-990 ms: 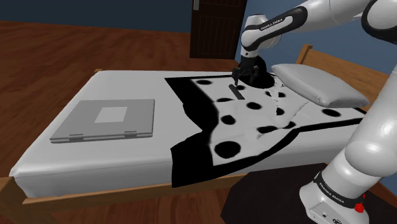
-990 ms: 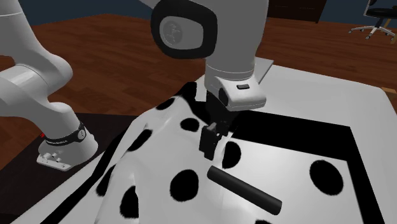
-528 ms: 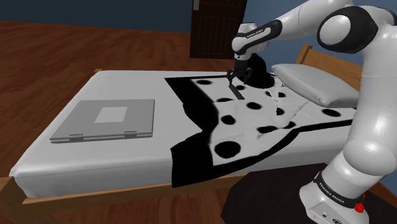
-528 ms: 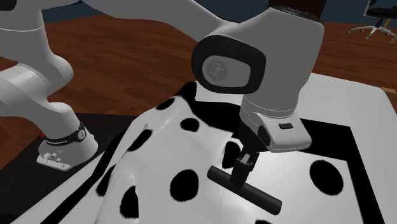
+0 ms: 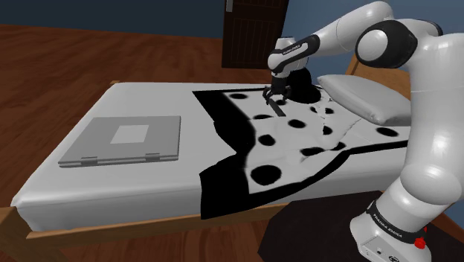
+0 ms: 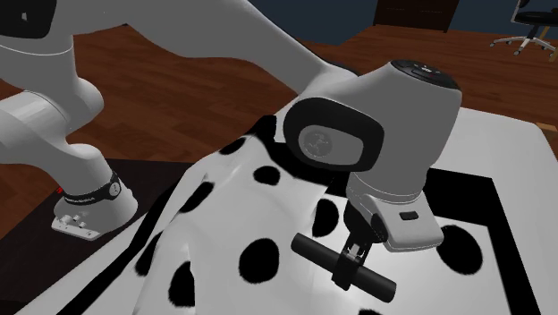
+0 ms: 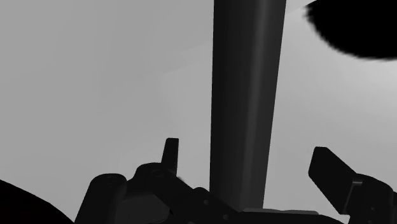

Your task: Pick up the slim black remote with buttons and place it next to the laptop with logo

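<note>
A slim black remote point(image 5: 277, 106) lies flat on the white blanket with black spots point(image 5: 297, 141), at the far side of the bed. My gripper point(image 5: 272, 92) is down over the remote, open. In the second exterior view its fingers point(image 6: 350, 266) straddle the remote point(image 6: 313, 248) near its middle. The wrist view has the remote point(image 7: 247, 95) running between the two fingertips point(image 7: 170, 156), which stand apart from it. A grey closed laptop point(image 5: 126, 139) with a pale square on its lid lies on the bed toward the shoulder view's left.
The bed point(image 5: 149, 97) has a wooden frame and a white pillow point(image 5: 372, 100) at its far right. A dark door point(image 5: 253, 30) stands behind it. The arm's base sits on a dark stand point(image 5: 312, 231) beside the bed. An office chair point(image 6: 532, 27) is far off.
The hand has swung over from beside the remote and come down, so the open fingers now straddle it. The remote has not moved.
</note>
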Available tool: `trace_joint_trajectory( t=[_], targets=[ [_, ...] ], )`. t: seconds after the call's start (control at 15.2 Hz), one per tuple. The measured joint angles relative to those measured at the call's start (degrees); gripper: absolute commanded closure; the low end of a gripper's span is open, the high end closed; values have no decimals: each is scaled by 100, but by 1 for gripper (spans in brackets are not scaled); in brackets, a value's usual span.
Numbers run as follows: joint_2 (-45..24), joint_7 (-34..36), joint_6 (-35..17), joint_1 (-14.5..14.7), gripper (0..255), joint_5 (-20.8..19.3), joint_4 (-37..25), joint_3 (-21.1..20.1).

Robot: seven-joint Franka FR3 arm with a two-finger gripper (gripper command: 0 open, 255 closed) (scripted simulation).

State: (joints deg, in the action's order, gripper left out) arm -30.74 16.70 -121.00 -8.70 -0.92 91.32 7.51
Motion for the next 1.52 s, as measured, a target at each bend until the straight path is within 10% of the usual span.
trace_joint_trajectory(
  t=[0.53,0.59,1.52],
  targets=[
    [-51,-1,-93,-5,0,4,41,-2],
    [-51,-1,-93,-5,255,4,41,-2],
    [55,-1,85,4,255,-5,-33,2]
  ],
)
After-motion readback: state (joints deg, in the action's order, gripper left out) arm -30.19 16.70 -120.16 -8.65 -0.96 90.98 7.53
